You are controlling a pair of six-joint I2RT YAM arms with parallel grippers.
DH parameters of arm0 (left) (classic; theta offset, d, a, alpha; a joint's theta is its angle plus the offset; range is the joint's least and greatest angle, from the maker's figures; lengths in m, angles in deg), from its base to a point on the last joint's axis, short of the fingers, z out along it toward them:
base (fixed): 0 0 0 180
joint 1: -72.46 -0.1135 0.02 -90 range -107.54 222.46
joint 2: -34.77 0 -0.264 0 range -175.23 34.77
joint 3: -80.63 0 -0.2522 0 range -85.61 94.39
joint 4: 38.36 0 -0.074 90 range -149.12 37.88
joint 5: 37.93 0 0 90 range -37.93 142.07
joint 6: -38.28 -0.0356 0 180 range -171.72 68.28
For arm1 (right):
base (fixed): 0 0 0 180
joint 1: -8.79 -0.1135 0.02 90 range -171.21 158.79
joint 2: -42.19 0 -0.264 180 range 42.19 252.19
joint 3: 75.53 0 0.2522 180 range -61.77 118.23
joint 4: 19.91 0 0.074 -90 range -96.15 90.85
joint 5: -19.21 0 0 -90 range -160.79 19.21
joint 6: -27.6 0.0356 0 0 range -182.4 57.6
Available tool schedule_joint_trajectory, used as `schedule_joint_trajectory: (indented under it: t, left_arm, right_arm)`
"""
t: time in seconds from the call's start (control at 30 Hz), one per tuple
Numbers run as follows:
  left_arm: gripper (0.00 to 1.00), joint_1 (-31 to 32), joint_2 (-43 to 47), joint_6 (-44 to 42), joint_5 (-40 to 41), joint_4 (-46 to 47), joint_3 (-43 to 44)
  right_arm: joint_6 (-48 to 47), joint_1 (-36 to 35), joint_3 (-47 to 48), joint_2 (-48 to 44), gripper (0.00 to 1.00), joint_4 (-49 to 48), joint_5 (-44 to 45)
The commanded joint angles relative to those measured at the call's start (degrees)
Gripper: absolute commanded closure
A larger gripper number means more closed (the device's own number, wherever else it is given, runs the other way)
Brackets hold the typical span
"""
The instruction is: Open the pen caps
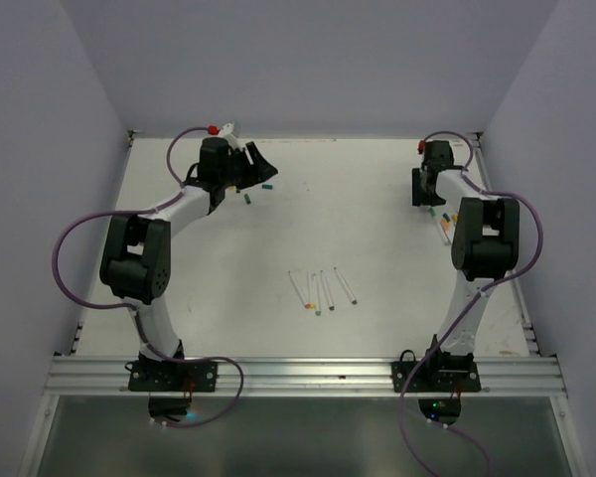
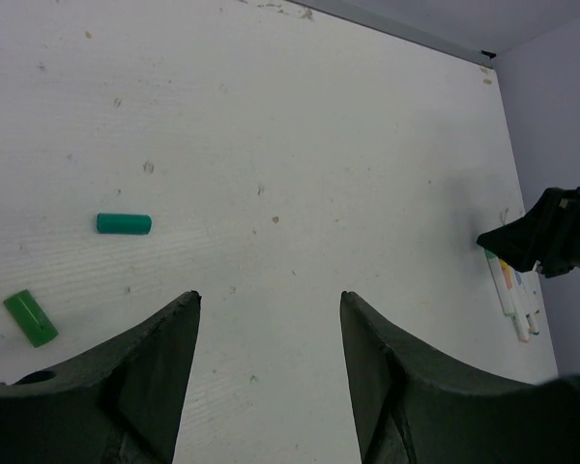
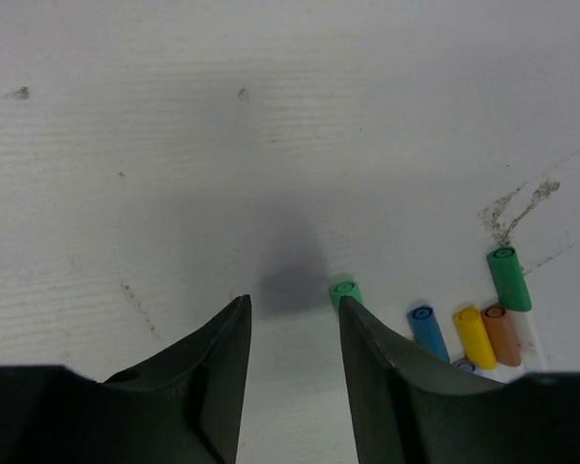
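Top external view: the job looks partly done, with most of it left. On the far left of the desk (image 1: pixel 377 199), two loose pen caps lie just beside the left arm. The left wrist view shows them clearly, a teal cap (image 2: pixel 124 223) and a bright green cap (image 2: pixel 30 317), a little apart and with no barrel attached. I judge that at least two pens have been opened.

The left claw (image 2: pixel 269 302) hangs above bare desk just behind those caps. Its jaws are wide and hold nothing.

A group of centre pens (image 1: pixel 320 290) lies side by side in the middle of the desk, well apart from both arms. Their near ends show yellow and green, but they are too small to tell whether caps are on.

At the far right, the right claw (image 3: pixel 293 304) is low over the desk, with its jaws fairly narrow and nothing between them. A green end (image 3: pixel 345 290) lies against its right finger. Further right lie a blue end (image 3: pixel 427 329), a yellow end (image 3: pixel 474 336), an orange end (image 3: pixel 503 333) and a second green end (image 3: pixel 508 278). The left wrist view shows white right-hand pens (image 2: pixel 514 295) under that claw, so these are probably caps not yet pulled off, though I cannot be sure. None is gripped yet.
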Motion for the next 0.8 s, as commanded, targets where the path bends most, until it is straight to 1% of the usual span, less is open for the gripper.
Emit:
schedule_joint_trajectory:
  t: [0.0, 0.13, 0.27, 0.4, 0.47, 0.63, 0.77]
  left_arm:
    - [0.37, 0.3, 1.8, 0.3, -1.8, 3.9, -0.2]
    - [0.37, 0.3, 1.5, 0.5, -2.4, 4.7, -0.5]
    - [0.37, 0.3, 1.1, 1.0, -3.3, 5.5, -1.0]
    - [0.37, 0.3, 1.2, 1.0, -3.5, 5.6, -1.4]
    - [0.37, 0.3, 1.3, 0.5, -3.6, 5.4, -1.4]
    - [0.37, 0.3, 1.4, 0.7, -3.8, 5.5, -1.6]
    - [0.37, 0.3, 1.2, 1.3, -4.4, 6.4, -2.1]
  right_arm:
    - [-1.1, 2.3, 4.2, 0.9, 0.58, 2.7, -2.5]
    - [-0.4, 2.3, 1.1, -0.7, 0.55, 1.7, -1.3]
    - [-1.4, 2.3, -2.3, -2.5, 0.54, 0.8, -0.5]
    - [-1.6, 2.3, -3.3, -1.6, 0.54, 3.3, -2.0]
    - [-1.3, 2.3, -4.7, -2.0, 0.56, 3.4, -1.7]
    - [0.0, 2.3, -8.5, -6.1, 0.56, 4.1, -2.0]
    - [1.3, 2.1, -9.8, -8.4, 0.55, 7.2, -2.2]
